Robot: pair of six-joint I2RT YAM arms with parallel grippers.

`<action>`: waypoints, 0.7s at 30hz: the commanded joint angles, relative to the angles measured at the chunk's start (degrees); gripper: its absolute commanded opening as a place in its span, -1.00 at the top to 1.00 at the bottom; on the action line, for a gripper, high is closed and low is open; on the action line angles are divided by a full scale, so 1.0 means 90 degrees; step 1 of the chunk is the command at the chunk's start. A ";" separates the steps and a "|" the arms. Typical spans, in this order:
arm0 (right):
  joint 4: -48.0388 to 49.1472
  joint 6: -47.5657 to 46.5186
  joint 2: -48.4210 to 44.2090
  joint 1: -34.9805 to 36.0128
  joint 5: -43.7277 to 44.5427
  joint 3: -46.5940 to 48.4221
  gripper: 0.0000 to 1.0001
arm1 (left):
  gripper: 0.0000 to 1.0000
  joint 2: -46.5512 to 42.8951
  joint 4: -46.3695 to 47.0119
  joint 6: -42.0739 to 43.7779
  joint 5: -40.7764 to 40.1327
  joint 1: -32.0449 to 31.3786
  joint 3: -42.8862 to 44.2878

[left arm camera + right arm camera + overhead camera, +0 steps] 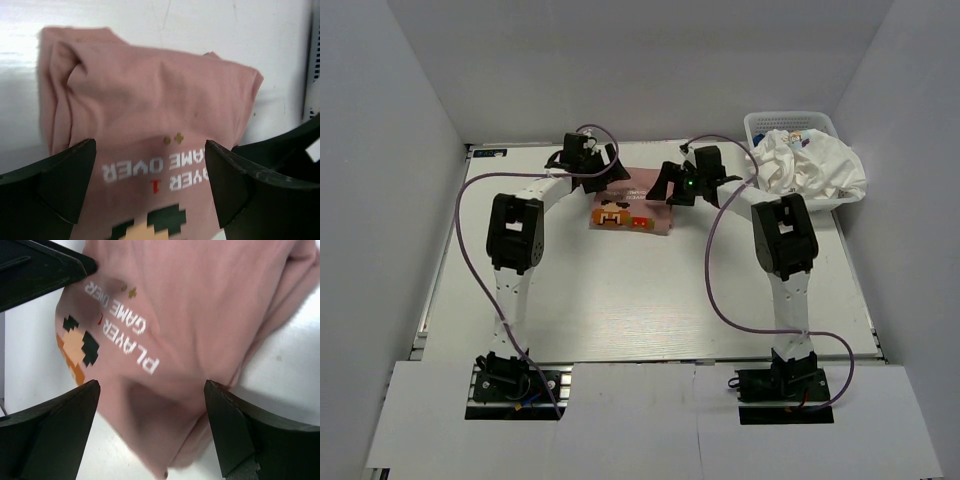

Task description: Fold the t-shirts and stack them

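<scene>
From above, the folded pink t-shirt [632, 213] lay far across the bench [620, 300], with the left tool [605, 170] and right tool [670, 185] over it. The white t-shirt [810, 165], apparently crumpled, filled the basket [760, 125]. At the left wrist, the fingers [70, 175] stood wide above pink cloth. At the right wrist they were likewise wide, holding nothing.

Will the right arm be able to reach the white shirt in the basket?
Probably yes. The white shirt heaps out of the open basket close beside the right gripper, which is open and empty over the pink shirt; nothing lies between them.
</scene>
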 commanded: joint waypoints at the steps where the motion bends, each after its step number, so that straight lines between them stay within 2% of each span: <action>1: -0.0220 -0.0359 -0.0949 0.0026 0.0331 -0.0375 -0.81 | -0.99 -0.1141 -0.0214 0.0182 -0.0379 0.0032 -0.0277; 3: -0.0006 -0.0378 -0.1681 0.0045 0.0565 -0.1035 -0.81 | -0.99 -0.1638 -0.0214 0.0436 -0.0643 0.0032 -0.0706; 6: 0.0403 -0.0282 -0.2570 0.0045 0.0722 -0.2120 -0.81 | -0.99 -0.1748 -0.0311 0.0894 -0.0712 0.0032 -0.0903; 10: 0.0630 -0.0144 -0.3546 0.0026 0.0654 -0.3506 -0.81 | -0.99 -0.1330 -0.1052 0.1296 -0.0858 0.0032 -0.0426; 13: 0.0620 -0.0212 -0.4085 0.0026 0.1081 -0.4172 -0.81 | -0.99 -0.0948 -0.1034 0.1697 -0.0896 0.0032 -0.0133; 18: 0.0133 -0.0437 -0.4485 0.0026 0.1659 -0.4496 -0.81 | -0.99 -0.0255 -0.1552 0.1882 -0.1190 0.0032 0.0376; 21: 0.0141 -0.0457 -0.4622 0.0006 0.1631 -0.4692 -0.81 | -0.88 -0.0079 -0.1619 0.1960 -0.1259 0.0032 0.0445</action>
